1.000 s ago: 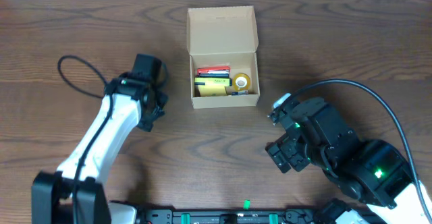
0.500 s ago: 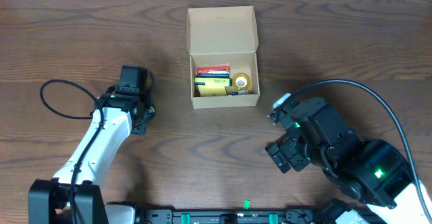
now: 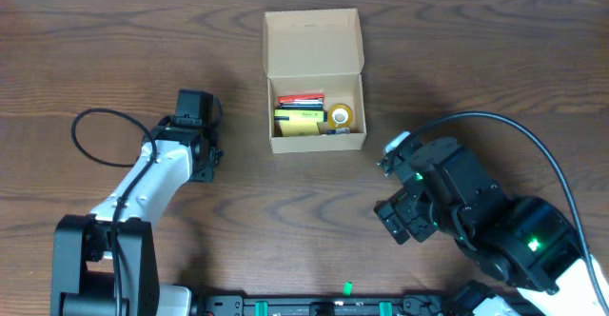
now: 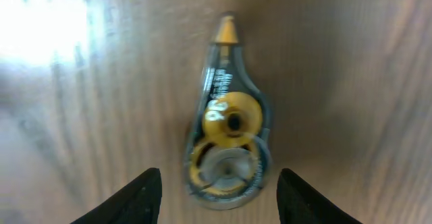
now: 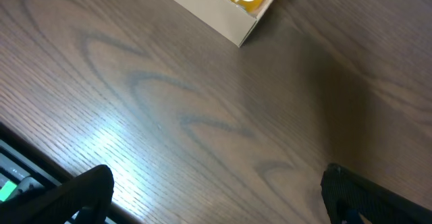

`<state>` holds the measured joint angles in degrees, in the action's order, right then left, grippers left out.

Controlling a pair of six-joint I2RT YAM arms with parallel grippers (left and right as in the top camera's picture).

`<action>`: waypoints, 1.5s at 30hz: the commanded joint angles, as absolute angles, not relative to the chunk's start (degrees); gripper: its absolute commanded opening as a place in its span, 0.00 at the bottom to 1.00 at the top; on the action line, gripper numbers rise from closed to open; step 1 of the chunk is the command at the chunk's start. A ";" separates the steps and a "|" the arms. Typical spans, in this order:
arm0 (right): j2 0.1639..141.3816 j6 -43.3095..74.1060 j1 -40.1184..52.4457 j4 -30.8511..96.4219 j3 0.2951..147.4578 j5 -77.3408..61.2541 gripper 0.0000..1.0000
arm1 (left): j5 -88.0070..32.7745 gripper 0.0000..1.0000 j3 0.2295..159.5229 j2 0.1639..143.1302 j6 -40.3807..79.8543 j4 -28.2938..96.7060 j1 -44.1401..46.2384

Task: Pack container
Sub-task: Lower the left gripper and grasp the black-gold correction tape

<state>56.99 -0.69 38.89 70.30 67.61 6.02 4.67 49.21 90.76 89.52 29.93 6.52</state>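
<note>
The container (image 3: 318, 143) is a tan cardboard box at the table's back middle, its flap lid open toward the back. It holds a red item, a yellow pad (image 3: 299, 121) and a yellow tape roll (image 3: 342, 116). Its corner shows in the right wrist view (image 5: 226, 18). My left gripper (image 3: 195, 143) is left of the box, open, pointing down. In the left wrist view its jaws (image 4: 219, 198) straddle a clear and yellow correction tape dispenser (image 4: 228, 140) lying on the wood, without touching it. My right gripper (image 3: 393, 218) is open and empty over bare wood (image 5: 216, 193), in front of the box to the right.
The left arm's black cable (image 3: 95, 130) loops over the table at the left. A black rail with green clips (image 3: 347, 302) runs along the front edge. The table top is dark brown wood (image 3: 476, 49).
My left gripper has moved a little left and down, away from the box, and its arm has swung round. The right arm and the box have not moved.
</note>
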 commanded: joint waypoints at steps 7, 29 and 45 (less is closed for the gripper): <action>57.01 -1.37 38.65 70.30 67.55 6.17 0.99 | 5.98 0.60 49.78 92.07 94.30 31.44 4.25; 57.01 -1.37 38.65 70.30 67.55 6.17 0.99 | 1.67 0.69 49.78 95.46 91.26 27.51 -0.36; 57.01 -1.37 38.65 70.30 67.55 6.17 0.99 | 0.32 0.87 49.78 96.33 88.27 23.16 -0.43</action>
